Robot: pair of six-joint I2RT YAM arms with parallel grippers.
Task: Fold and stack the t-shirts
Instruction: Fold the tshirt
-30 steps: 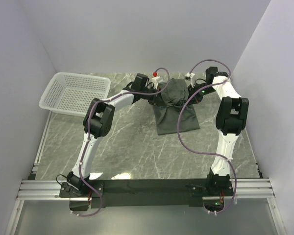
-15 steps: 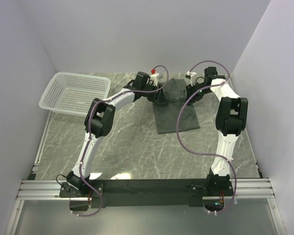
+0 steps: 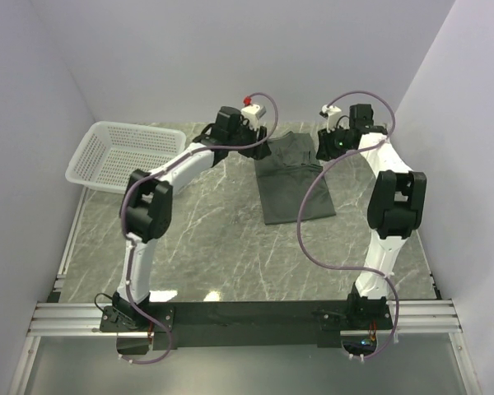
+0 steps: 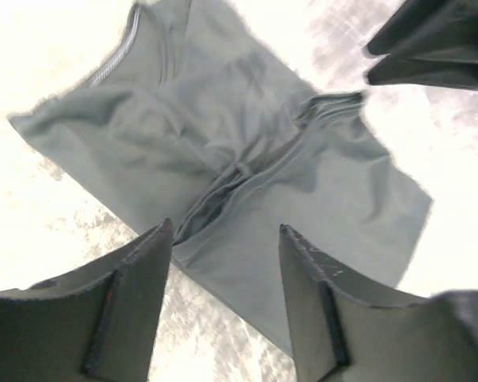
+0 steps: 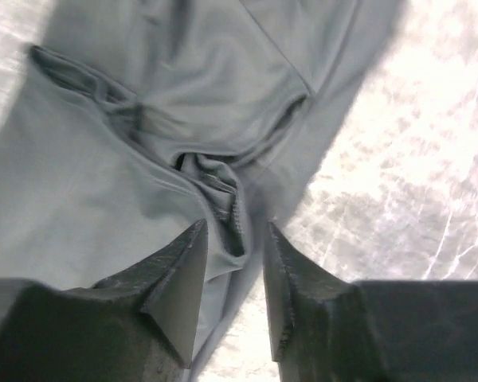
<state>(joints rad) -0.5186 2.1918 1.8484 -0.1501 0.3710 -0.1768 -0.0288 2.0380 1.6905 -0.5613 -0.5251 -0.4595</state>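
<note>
The dark grey-green t-shirt (image 3: pixel 291 183) lies folded on the marble table, toward the back, right of centre. My left gripper (image 3: pixel 263 138) hovers open just off its far left corner. My right gripper (image 3: pixel 323 150) hovers open at its far right corner. In the left wrist view the t-shirt (image 4: pixel 247 159) is spread below my open left gripper (image 4: pixel 225 231), with bunched folds across its middle. The right gripper's dark fingers (image 4: pixel 434 48) show at the top right. In the right wrist view my right gripper (image 5: pixel 235 231) stands narrowly open above the t-shirt's (image 5: pixel 143 119) rumpled edge, holding nothing.
A white mesh basket (image 3: pixel 136 126) stands at the back left of the table (image 3: pixel 214 239). Purple cables loop off both arms above the shirt. Walls close in the back and both sides.
Both grippers let go of the lifted part of the shirt, opened and drew up and back toward the far wall. The shirt has dropped flat into a fold.
</note>
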